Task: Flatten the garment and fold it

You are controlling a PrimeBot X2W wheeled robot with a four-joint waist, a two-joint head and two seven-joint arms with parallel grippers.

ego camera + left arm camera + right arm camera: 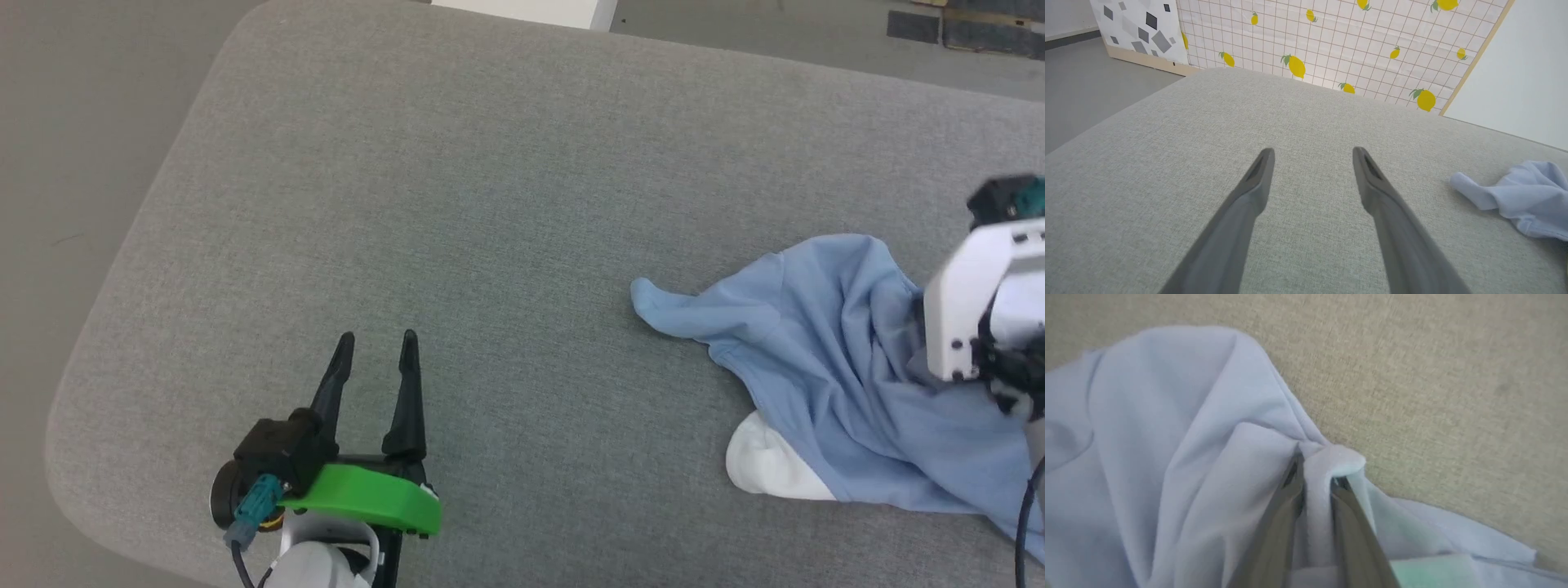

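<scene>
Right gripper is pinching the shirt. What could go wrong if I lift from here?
1. The right gripper pinches only a narrow bunched fold of the garment, so it may slip out or drag several layers up together.
2. The left gripper sits open, well apart from the cloth; a one-armed lift would likely leave it hanging crumpled, not spread.

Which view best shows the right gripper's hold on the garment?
The right wrist view: the right gripper has both fingers closed on a raised fold of the garment. The head view shows it crumpled on the grey cushion, the white arm housing covering the pinch. The left wrist view catches one blue end at its right edge.
</scene>
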